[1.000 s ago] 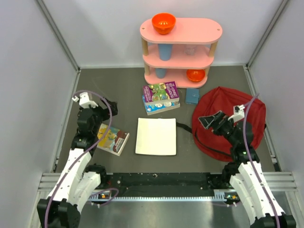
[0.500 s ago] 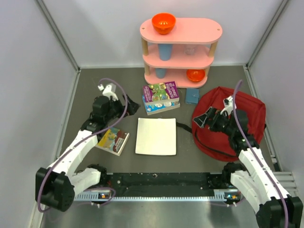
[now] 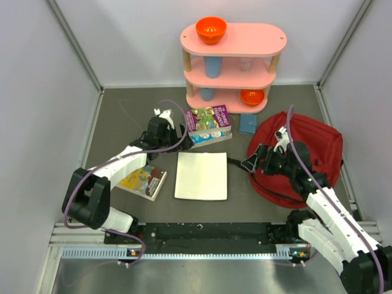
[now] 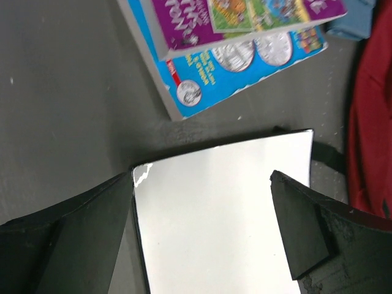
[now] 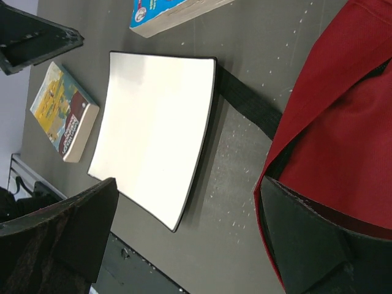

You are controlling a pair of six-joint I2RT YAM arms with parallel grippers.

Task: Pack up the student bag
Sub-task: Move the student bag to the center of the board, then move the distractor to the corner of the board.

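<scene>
Two arms reach out from a metal rail (image 3: pixel 208 252) at the near edge of a dark grey table (image 3: pixel 131 113), boxed in by plain pale walls (image 3: pixel 122 43) on three sides.

Nearest lie a small book with a yellow and red cover (image 3: pixel 144 180) and, just right of it, a flat white notebook (image 3: pixel 201 176). The left gripper (image 4: pixel 202 177) hangs over the notebook's far edge with its fingers spread wide. The right gripper (image 5: pixel 188 184), jaws just as wide and holding nothing, sits between the notebook and the student bag (image 3: pixel 303 150). The bag lies slumped on the right side of the table, and its black strap (image 5: pixel 250 110) runs up to the notebook's edge.

Farther back a purple book (image 3: pixel 207 119) rests on a blue book (image 3: pixel 211 136), with a small blue item (image 3: pixel 248 124) beside them. Against the far wall stands a pink three-tier shelf (image 3: pixel 269 38) carrying an orange bowl (image 3: pixel 211 29) on top.

The purple cover's lettering is too blurred to read. The left wrist view best shows the round silver pictures on the blue cover. Both wrist views show the notebook's thin black border. The shelf appears from above alone.
</scene>
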